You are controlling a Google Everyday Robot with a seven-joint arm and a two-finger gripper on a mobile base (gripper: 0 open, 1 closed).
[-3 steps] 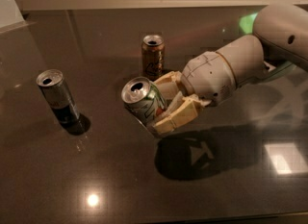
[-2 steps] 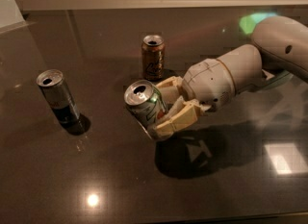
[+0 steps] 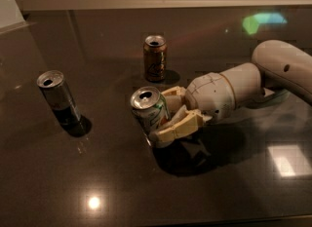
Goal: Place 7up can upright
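The gripper (image 3: 162, 117) sits near the middle of the table, its two pale fingers closed around the 7up can (image 3: 151, 115), one finger behind the can and one in front, low on its side. The can stands nearly upright in that grasp, top rim facing up and leaning a little to the left. Its base is hidden by the lower finger and a dark shadow, so I cannot tell whether it rests on the table (image 3: 73, 182) or hangs just above it.

Judging from this, the turning of the can to vertical looks mostly done. What is left is seating the base flat, straightening the slight lean and letting go.

The mouth of the 7up can shows as a dark opening; nothing inside can be seen. Behind it, apart, stands the brown-gold can (image 3: 155, 58), upright. Well to the left the slim silver-and-dark can (image 3: 58, 97) also stands upright. Their contents are equally hidden.
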